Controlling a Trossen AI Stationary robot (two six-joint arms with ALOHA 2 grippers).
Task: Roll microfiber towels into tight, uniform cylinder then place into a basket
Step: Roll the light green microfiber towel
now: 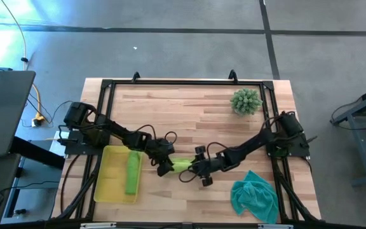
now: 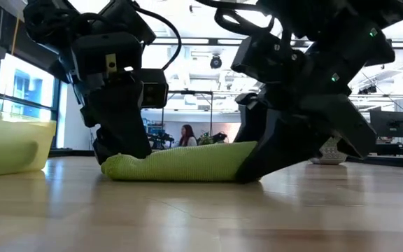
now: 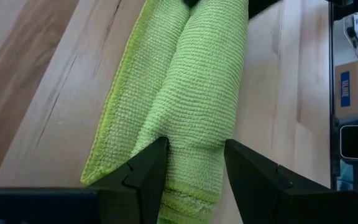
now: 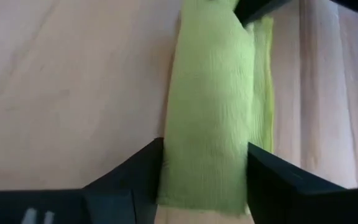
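A lime green towel (image 1: 182, 164) lies rolled lengthwise on the wooden table (image 1: 189, 108), just right of the basket. It is a fairly even tube, though a loose flap shows along one side in the left wrist view, so the roll looks not quite tight yet. The left gripper (image 1: 164, 166) pinches the end nearer the basket, its fingers (image 3: 148, 171) clamped on either side of the cloth. The right gripper (image 1: 200, 173) sits over the far end with its fingers (image 4: 138, 168) flanking the towel; they stand wide, and I judge them loosened around the cloth, not squeezing it.

The basket (image 1: 104, 191), a yellow tray near the front left corner, already holds one rolled lime green towel (image 1: 132, 173) along its right side. A teal towel (image 1: 254, 196) lies crumpled near the front right, untouched. A spiky green plant (image 1: 246, 101) sits at the back right.

So roughly a third is done: one towel binned, the second rolled but not yet placed, the third still to roll.
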